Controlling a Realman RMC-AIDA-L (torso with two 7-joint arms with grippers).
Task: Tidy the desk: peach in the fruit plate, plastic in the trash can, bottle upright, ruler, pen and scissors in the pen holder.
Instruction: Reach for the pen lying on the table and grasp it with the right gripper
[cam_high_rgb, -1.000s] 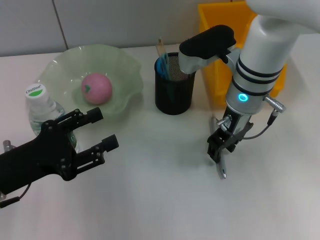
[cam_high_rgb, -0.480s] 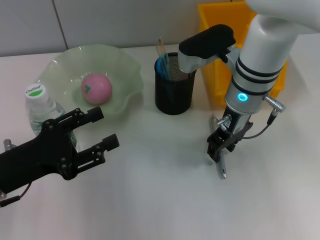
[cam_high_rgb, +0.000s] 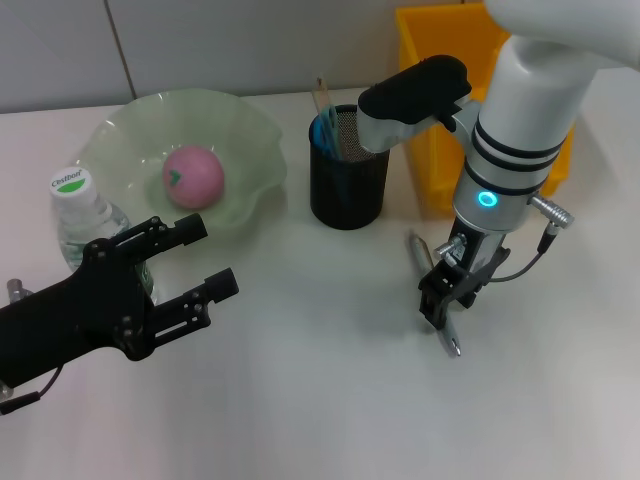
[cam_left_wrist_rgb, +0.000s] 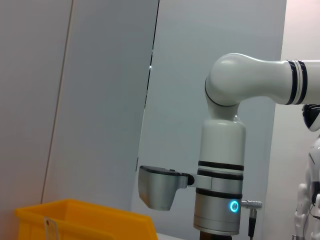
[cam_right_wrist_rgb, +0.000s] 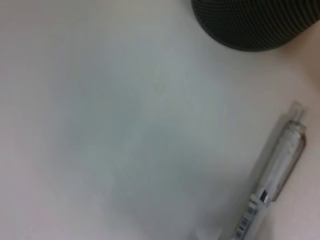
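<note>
A clear pen (cam_high_rgb: 416, 248) lies on the white table, passing under my right gripper (cam_high_rgb: 443, 300), which hangs low directly over its middle. The right wrist view shows the pen (cam_right_wrist_rgb: 277, 172) flat on the table near the foot of the black mesh pen holder (cam_right_wrist_rgb: 255, 22). The pen holder (cam_high_rgb: 348, 185) holds a ruler (cam_high_rgb: 322, 98) and blue scissors (cam_high_rgb: 326, 130). The pink peach (cam_high_rgb: 193, 176) sits in the green fruit plate (cam_high_rgb: 120, 135). The bottle (cam_high_rgb: 82, 215) stands upright. My left gripper (cam_high_rgb: 206, 258) is open and empty beside the bottle.
The yellow trash can (cam_high_rgb: 428, 60) stands behind the right arm, next to the pen holder; it also shows in the left wrist view (cam_left_wrist_rgb: 75, 220). Bare table lies in front of both grippers.
My right gripper has shifted slightly right and toward the front along the pen; more of the pen's far end now shows. The left arm has not moved.
</note>
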